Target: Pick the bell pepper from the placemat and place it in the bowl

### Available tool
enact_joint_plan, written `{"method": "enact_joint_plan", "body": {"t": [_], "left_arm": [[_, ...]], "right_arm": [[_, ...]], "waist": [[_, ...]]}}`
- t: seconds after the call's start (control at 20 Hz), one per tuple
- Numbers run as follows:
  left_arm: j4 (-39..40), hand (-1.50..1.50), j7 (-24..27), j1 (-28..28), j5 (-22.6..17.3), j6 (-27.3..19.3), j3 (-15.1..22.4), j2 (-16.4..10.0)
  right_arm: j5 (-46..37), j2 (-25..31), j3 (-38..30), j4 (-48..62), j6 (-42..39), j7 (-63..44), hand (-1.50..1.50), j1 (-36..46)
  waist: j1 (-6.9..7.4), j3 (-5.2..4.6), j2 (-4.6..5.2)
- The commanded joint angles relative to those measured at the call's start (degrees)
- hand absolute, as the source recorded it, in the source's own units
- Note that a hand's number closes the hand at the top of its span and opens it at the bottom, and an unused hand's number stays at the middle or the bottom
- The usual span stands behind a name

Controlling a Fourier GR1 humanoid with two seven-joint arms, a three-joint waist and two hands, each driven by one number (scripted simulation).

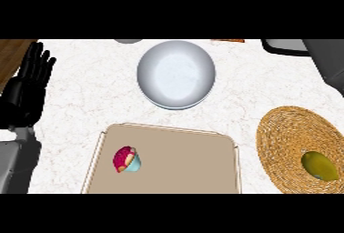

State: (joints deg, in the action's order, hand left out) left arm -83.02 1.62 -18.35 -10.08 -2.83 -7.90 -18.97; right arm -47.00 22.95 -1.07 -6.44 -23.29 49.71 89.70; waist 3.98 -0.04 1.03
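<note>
A yellow-green bell pepper [319, 165] lies on the round woven placemat [289, 136] at the right, near its lower right part. A pale grey-white bowl [176, 73] stands at the back centre of the counter. My left hand [30, 79] shows at the left edge, fingers straight and pointing up, holding nothing and far from both pepper and bowl. My right hand does not show in the head view.
A beige tray [188, 159] lies in the front centre with a small cupcake-like item [126, 159] on its left part. A dark object [285, 45] sits at the back right corner, and a brown wooden surface [13, 50] at the back left.
</note>
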Motion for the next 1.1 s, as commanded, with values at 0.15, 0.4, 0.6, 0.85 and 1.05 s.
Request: {"method": "enact_joint_plan", "body": {"t": [0.15, 0.4, 0.6, 0.85, 1.05], "left_arm": [[1.62, 0.0, 2.5, 0.98, 0.09, 0.6, -1.47, -0.49], [2.26, 0.0, 1.97, 1.51, -0.4, 1.1, -1.43, 0.33], [-0.57, 0.0, -0.16, 1.47, 0.0, 1.0, -1.31, -0.71], [0.13, 0.0, 2.1, 2.24, 0.76, 0.6, -0.56, 1.03], [-1.62, 0.0, -0.61, 0.6, 0.45, -0.08, -0.93, 0.36]], "right_arm": [[-1.15, -9.09, 2.16, -0.32, -3.92, 1.99, 1.5, -1.62], [-2.71, -13.79, 3.9, -2.26, 4.16, -2.42, 1.5, -5.84], [-4.04, -14.55, 4.65, -0.23, 7.47, -6.61, 1.5, -8.12], [-0.98, -19.62, 1.46, 2.32, 7.54, -12.93, -1.5, -10.62], [3.47, -21.25, -2.88, 3.44, 3.59, -13.2, -1.5, -11.1]], "waist": [[-1.35, -0.02, -0.06], [-2.16, 0.0, -0.37], [-1.37, 0.01, -0.06], [-0.9, 0.0, 0.26], [-0.02, 0.04, 0.44]]}}
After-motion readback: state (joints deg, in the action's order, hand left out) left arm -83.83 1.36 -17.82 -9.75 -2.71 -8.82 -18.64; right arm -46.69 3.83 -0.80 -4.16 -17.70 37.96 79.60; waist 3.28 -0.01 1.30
